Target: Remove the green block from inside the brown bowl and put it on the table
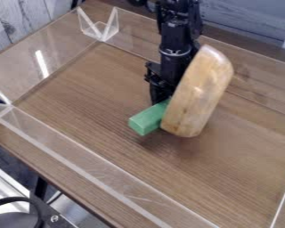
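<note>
1. Green block sits low against the near-left side of the brown bowl in view. Its lower-left end is exposed; the other end runs in behind the bowl edge. Can't tell if block and bowl touch.
2. Bowl is light tan wood, tipped steeply up on its side, not sitting flat. Its long outline leans to the right at the top, and a broad smooth face is toward the camera.
3. Fingers are together, down at the left side of the bowl. Tips are dark and partly hidden, so can't tell whether the bowl rim is pinched between them.
4. Black arm comes in from the top of the view, reaching down to the bowl's left side. Bowl covers part of it.
5. Table is brown wood grain, under the whole setup. Block lies outside the visible face of the bowl, over the table surface; full contact underneath is not readable.
6. Clear acrylic wall runs diagonally along the lower-left table edge, with glare spots further up the left side.
7. Clear angular piece stands near the top left, well apart from block and bowl.
8. Black cable loops at bottom left, outside the wall.
</note>
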{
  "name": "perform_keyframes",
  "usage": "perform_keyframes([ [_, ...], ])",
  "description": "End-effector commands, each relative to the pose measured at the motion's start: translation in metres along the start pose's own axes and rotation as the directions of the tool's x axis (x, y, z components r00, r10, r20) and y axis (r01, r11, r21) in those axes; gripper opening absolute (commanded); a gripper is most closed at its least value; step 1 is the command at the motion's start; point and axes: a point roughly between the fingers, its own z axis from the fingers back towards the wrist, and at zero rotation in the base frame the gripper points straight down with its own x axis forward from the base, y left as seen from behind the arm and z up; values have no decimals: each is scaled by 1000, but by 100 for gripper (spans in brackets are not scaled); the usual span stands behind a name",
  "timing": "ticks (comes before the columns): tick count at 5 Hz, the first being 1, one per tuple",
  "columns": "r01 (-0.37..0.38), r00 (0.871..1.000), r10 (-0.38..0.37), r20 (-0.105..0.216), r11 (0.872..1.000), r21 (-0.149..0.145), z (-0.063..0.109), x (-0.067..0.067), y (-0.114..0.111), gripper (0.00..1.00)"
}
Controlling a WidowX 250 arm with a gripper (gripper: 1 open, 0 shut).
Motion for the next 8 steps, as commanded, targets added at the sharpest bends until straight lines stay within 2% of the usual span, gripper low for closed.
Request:
perform_keyframes([
  [1, 27, 998, -28, 58, 1000, 11, 16, 13, -10, 0],
  [4, 147, 987, -147, 65, 989, 2, 8, 28, -70, 0],
  [5, 175, 982, -175, 66, 984, -3, 5, 32, -82, 0],
  [8, 158, 984, -158, 79, 987, 7, 12, 31, -79, 0],
])
